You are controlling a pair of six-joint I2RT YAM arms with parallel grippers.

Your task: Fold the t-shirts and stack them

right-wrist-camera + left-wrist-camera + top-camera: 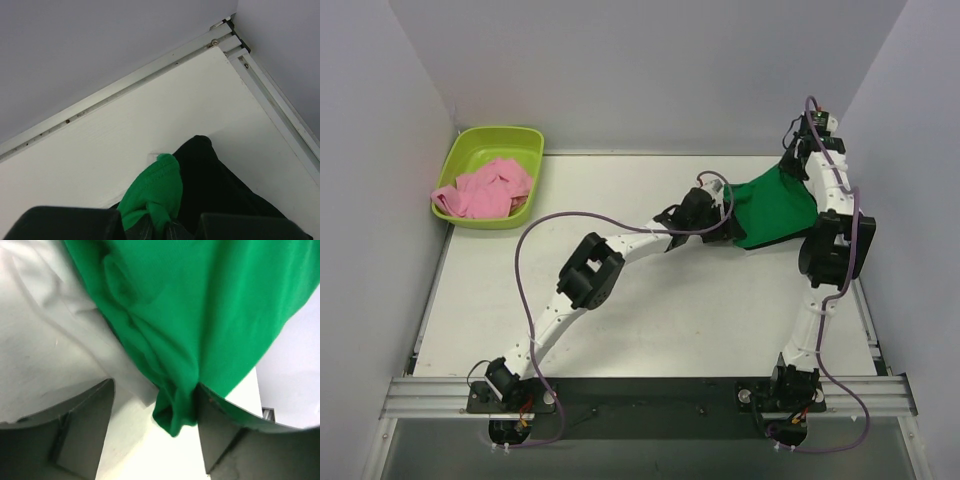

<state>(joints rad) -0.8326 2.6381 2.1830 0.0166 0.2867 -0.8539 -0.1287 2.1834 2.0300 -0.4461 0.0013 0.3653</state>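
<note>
The left gripper [155,386] stands open, with its two fingers [85,425] well apart. A bunched fold of the green shirt [200,315] hangs down into the gap between them. The fold touches the inner face of one finger and stays apart from the other, so the cloth is not pinched.

In the top view this gripper [720,215] sits at the edge of the green shirt [772,208] that faces the tub [470,142]. The white table [650,310] lies bare between the two.

The right gripper [157,226] is closed on another part of the same shirt. A thick roll of green cloth [152,192] comes out from between its dark fingers [65,222]. Just below and beside this roll a black shirt [215,185] lies on the table [125,145], near the far right corner. How much of the black shirt is folded, I cannot tell.

From above, the right gripper [800,150] is on the side of the green shirt away from the tub. The shirt spreads out from it toward the left gripper.

The tub itself is lime green and stands at the far left corner of the table. It is well apart from both grippers and from the green shirt. Inside it the pink shirt [485,190] lies crumpled, and one part hangs over the rim.
</note>
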